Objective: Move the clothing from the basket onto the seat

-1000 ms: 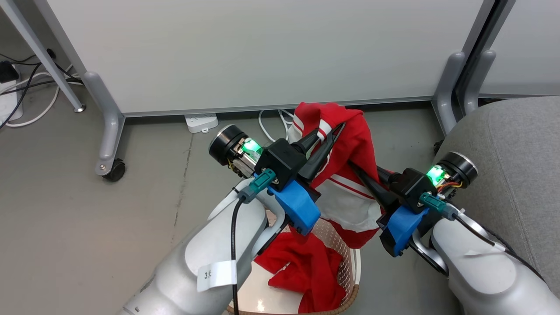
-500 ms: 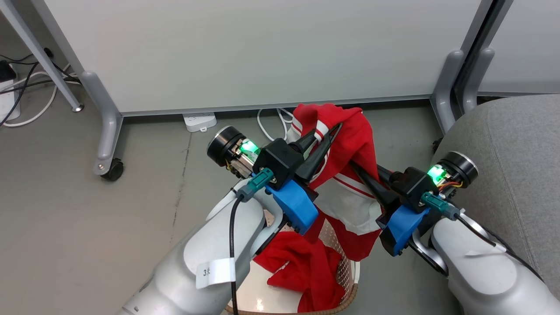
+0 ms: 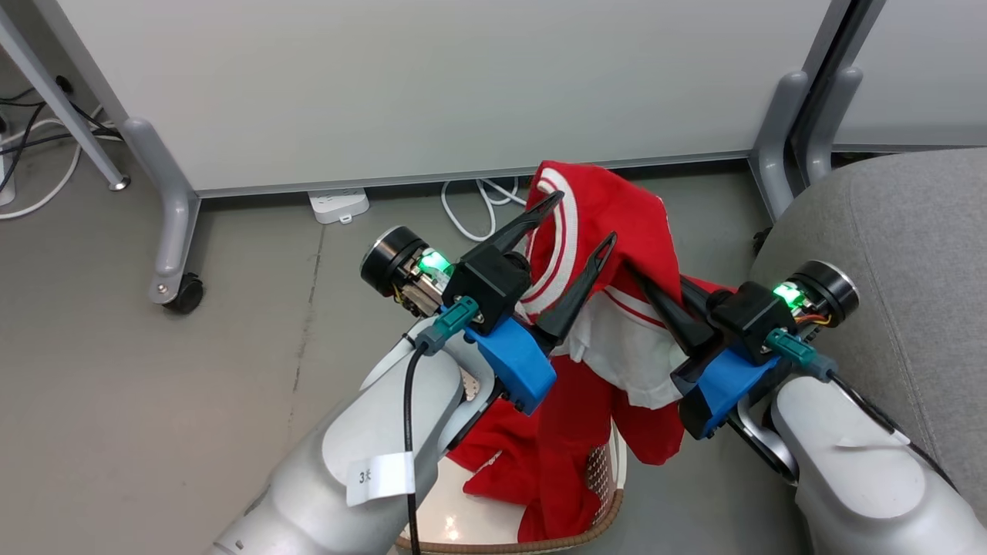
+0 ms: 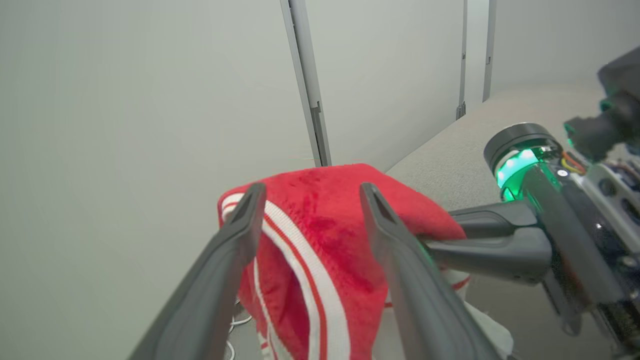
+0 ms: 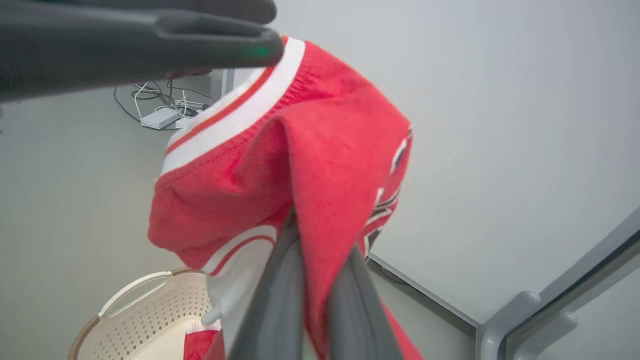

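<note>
A red garment with white stripes and panels (image 3: 609, 223) hangs in the air above the basket (image 3: 617, 493). My right gripper (image 3: 646, 276) is shut on it, fingertips buried in the fabric (image 5: 320, 150). My left gripper (image 3: 586, 217) stands open, its two fingers spread on either side of the garment's striped edge (image 4: 300, 250). The plain red garment (image 3: 493, 470) lies in the cream perforated basket (image 5: 145, 310). The grey seat (image 3: 910, 254) is at the right, just beyond my right wrist.
A white partition panel (image 3: 432, 85) on grey legs with castors (image 3: 185, 293) stands behind the basket. A power strip (image 3: 338, 205) and white cables (image 3: 470, 208) lie on the grey floor under it. More cables (image 3: 31, 146) lie at the far left.
My left gripper has opened and let go of the striped garment. My right gripper has drawn the garment slightly up and towards the seat. The camera has shifted a little.
</note>
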`<state>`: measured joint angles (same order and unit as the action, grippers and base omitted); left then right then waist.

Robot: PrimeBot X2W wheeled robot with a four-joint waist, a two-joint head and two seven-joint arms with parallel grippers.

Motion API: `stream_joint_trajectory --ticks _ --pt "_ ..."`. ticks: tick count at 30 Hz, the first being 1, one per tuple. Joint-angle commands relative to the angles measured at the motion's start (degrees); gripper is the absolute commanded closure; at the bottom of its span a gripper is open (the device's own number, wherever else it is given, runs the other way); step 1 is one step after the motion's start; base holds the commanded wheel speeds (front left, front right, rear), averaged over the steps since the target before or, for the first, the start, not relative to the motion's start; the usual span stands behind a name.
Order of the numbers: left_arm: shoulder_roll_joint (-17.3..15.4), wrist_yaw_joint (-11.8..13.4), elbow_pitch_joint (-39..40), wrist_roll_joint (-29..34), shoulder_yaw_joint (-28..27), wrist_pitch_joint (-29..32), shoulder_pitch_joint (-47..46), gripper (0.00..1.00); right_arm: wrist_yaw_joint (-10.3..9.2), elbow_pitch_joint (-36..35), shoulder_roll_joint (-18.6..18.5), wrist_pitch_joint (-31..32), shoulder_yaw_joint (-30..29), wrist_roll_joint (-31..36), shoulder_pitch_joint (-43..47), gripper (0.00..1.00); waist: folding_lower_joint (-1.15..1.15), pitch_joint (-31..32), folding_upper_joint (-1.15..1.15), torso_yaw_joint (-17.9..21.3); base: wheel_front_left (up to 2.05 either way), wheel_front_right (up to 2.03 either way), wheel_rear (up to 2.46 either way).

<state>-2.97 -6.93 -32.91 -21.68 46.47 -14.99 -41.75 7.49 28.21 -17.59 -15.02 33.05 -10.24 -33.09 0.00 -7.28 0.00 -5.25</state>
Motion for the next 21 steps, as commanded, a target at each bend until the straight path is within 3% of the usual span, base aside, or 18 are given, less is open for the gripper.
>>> stream_joint_trajectory --ticks 1,21 --pt "-0.14 0.53 0.08 0.39 -0.43 -0.29 0.29 0.00 0.01 -0.80 0.16 -0.24 -1.16 -0.34 0.72 1.00 0.00 -0.71 0.00 0.64 0.00 0.00 0.00" --pt "-2.67 0.95 2.43 2.66 0.15 -0.29 1.16 0.00 0.01 -7.07 2.01 -0.25 -14.80 1.66 5.30 1.00 0.00 -6.42 0.00 11.15 0.00 0.00 0.00"
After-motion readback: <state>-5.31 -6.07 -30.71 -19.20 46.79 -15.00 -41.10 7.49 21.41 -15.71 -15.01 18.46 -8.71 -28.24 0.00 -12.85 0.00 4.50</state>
